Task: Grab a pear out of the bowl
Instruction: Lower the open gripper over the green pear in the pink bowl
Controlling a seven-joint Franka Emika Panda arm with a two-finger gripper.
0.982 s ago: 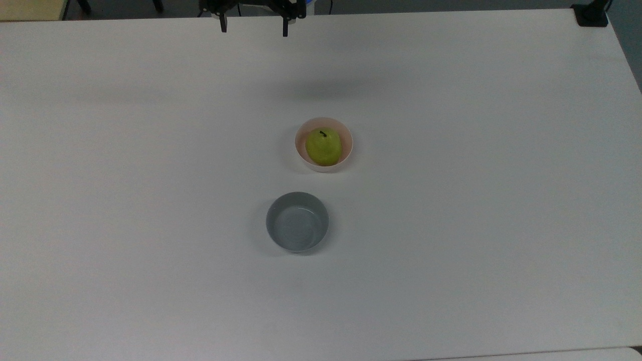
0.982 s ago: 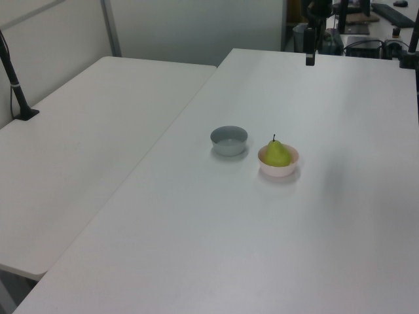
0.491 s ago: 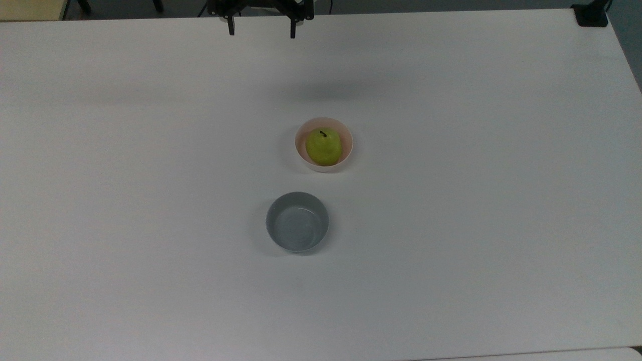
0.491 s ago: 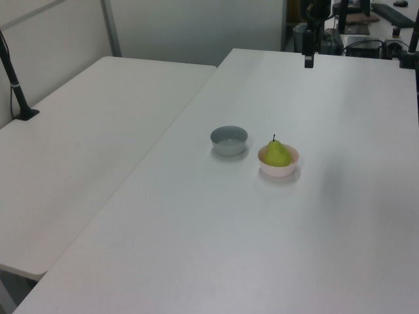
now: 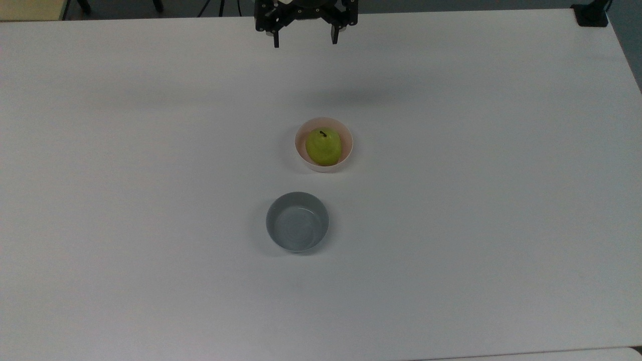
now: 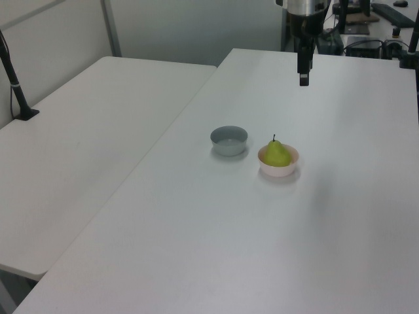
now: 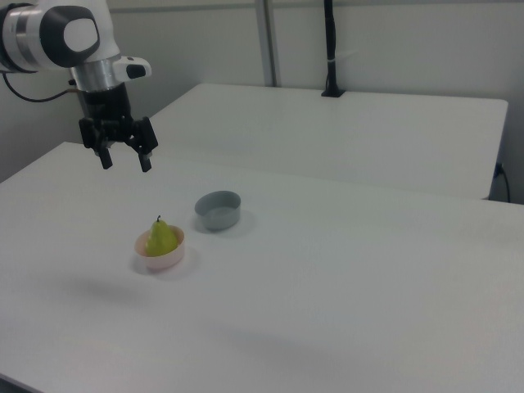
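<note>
A yellow-green pear [image 5: 324, 147] [image 6: 277, 154] [image 7: 162, 237] with a short dark stem sits upright in the pale pink bowl [image 5: 299, 148] [image 6: 279, 171] [image 7: 160, 261] near the middle of the white table. My gripper [image 5: 305, 42] [image 6: 303, 80] [image 7: 125, 163] hangs in the air well above the table, beyond the bowl toward the top view's upper edge. Its two black fingers point down and stand wide apart, with nothing between them.
An empty grey bowl [image 5: 297, 221] [image 6: 229, 140] [image 7: 219, 210] stands close to the pink one, below it in the top view. A second white table [image 6: 78, 144] [image 7: 344, 131] adjoins this one, with a black pole [image 7: 330, 49] clamped at its far edge.
My gripper has moved toward the top view's right and a little toward the bowl, staying open. The pear and both bowls have not moved.
</note>
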